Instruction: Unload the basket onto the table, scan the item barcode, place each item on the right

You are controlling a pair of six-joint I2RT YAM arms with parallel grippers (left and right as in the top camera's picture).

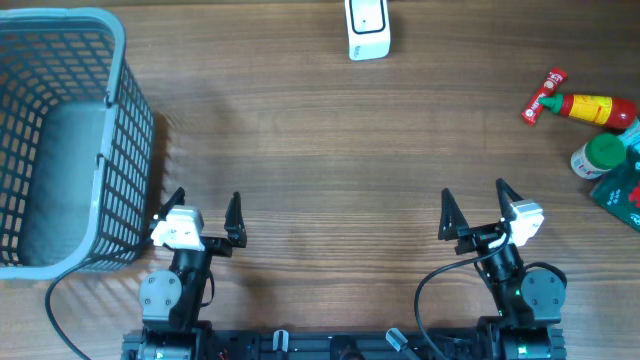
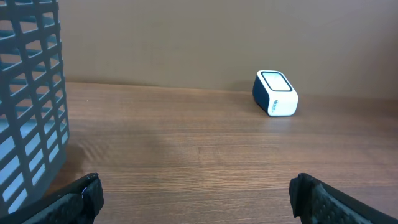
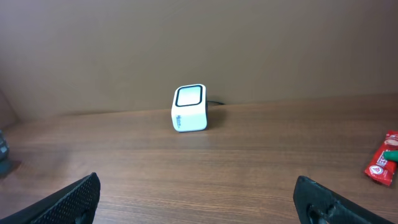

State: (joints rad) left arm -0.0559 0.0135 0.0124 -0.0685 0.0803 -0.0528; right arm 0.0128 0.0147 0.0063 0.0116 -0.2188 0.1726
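Wood table (image 1: pixel 320 150): scanner (image 1: pixel 367 28) at far edge, basket (image 1: pixel 120 60) left edge, bottle (image 1: pixel 585 106) right edge. L gripper (image 1: pixel 206 196) & R gripper (image 1: pixel 473 190) spread, empty.

Wooden table (image 1: pixel 300 130) against plain brown wall (image 3: pixel 199 43)

we read setting as mock shop checkout on lab bench: countertop barcode scanner (image 1: pixel 368 28), grey shopping basket (image 1: pixel 130 160), packaged groceries (image 1: pixel 585 106) on wood table (image 1: pixel 320 140), plain brown wall (image 3: pixel 199 43) behind.
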